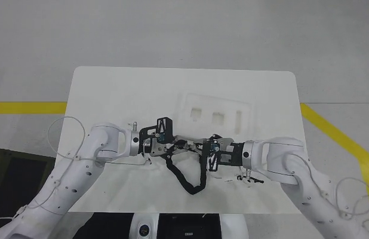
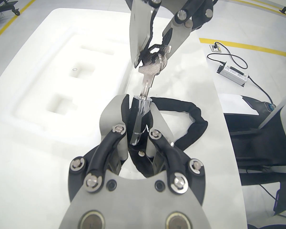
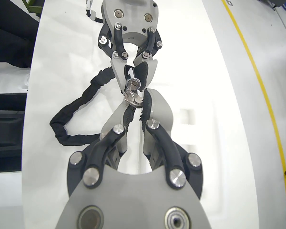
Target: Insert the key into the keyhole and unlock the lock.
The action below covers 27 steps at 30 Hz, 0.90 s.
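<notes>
One loop of the black-sleeved chain (image 1: 190, 179) sags toward the near edge of the desk (image 1: 113, 95), below the two hands. Above it, mid-desk, the left hand (image 2: 137, 106) comes in from the left with its fingers closed tight on the chrome lock (image 2: 139, 117), gripping the barrel so its end face points right. The right hand (image 2: 153, 55) meets it from the right, its fingers pinched on the head of the key (image 2: 147, 82). The blade tip sits inside the keyhole (image 3: 133, 84). How deep it has gone I cannot tell.

The step in hand looks like the insertion itself, with the turn not yet begun. To do it well, the blade should run along the barrel's own axis. The two look roughly in line, so a straight, gentle push from the right should do more than any wiggle. The left hand needs only to brace the barrel against that push. Twisting should wait until the blade is seated to the shoulder, because turning early could slip the thin head in the right hand's pinch or cock the blade. The chain may tug as the barrel shifts.

Farther back lies a white foam tray (image 1: 217, 113), apart from the work.
</notes>
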Available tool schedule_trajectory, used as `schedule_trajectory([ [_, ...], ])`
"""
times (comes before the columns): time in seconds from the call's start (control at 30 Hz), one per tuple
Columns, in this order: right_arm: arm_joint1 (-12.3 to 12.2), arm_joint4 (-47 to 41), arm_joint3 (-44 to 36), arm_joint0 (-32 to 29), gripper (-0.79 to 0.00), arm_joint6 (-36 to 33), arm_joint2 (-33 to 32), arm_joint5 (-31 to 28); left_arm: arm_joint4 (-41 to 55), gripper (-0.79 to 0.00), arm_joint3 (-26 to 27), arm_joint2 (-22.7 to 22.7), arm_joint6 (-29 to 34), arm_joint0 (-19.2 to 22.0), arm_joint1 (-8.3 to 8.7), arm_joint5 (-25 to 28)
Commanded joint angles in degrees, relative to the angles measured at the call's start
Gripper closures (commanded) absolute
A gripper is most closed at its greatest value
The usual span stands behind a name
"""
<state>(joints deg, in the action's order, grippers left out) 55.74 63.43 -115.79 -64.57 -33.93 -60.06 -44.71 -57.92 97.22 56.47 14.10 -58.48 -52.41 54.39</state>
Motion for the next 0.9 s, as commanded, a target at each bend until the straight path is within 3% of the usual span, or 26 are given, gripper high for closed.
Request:
schedule_trajectory([
  [0.0,0.16,-4.20,0.66,0.64,0.000,-3.01,0.46,1.95,-0.39,0.000,0.36,0.24,-0.03,-0.17,0.02,-0.24],
  [0.3,0.70,-17.77,2.64,2.43,0.000,-10.02,1.28,9.75,-1.44,0.000,1.18,1.16,-0.08,-1.11,0.09,-0.73],
  [0.53,0.77,-22.18,2.73,2.79,-0.003,-12.93,1.92,11.38,-1.95,0.000,1.53,1.53,-0.16,-1.57,0.04,-1.07],
  [0.6,0.84,-22.89,3.06,3.06,-0.089,-13.30,2.28,11.62,-2.05,0.000,1.59,1.65,-0.21,-1.66,0.03,-1.14],
  [0.63,0.88,-23.17,3.15,3.21,-0.169,-13.49,2.47,11.65,-2.13,0.000,1.62,1.71,-0.24,-1.74,0.03,-1.17],
  [0.67,0.91,-23.38,3.23,3.36,-0.314,-13.66,2.65,11.64,-2.16,0.000,1.60,1.82,-0.29,-1.83,0.03,-1.23],
  [0.7,0.93,-23.51,3.28,3.51,-0.385,-13.80,2.79,11.60,-2.20,0.000,1.64,1.92,-0.31,-1.92,0.04,-1.19],
  [0.73,0.95,-23.60,3.34,3.64,-0.545,-13.87,2.86,11.64,-2.21,0.000,1.63,2.04,-0.34,-2.01,0.05,-1.23],
  [0.8,0.95,-23.74,3.34,3.78,-0.733,-14.00,2.92,11.65,-2.24,0.000,1.66,2.25,-0.37,-2.17,0.06,-1.22],
  [0.87,0.91,-23.61,3.00,3.75,-0.785,-13.76,2.69,11.51,-2.25,0.000,1.69,2.43,-0.38,-2.32,0.07,-1.29],
])
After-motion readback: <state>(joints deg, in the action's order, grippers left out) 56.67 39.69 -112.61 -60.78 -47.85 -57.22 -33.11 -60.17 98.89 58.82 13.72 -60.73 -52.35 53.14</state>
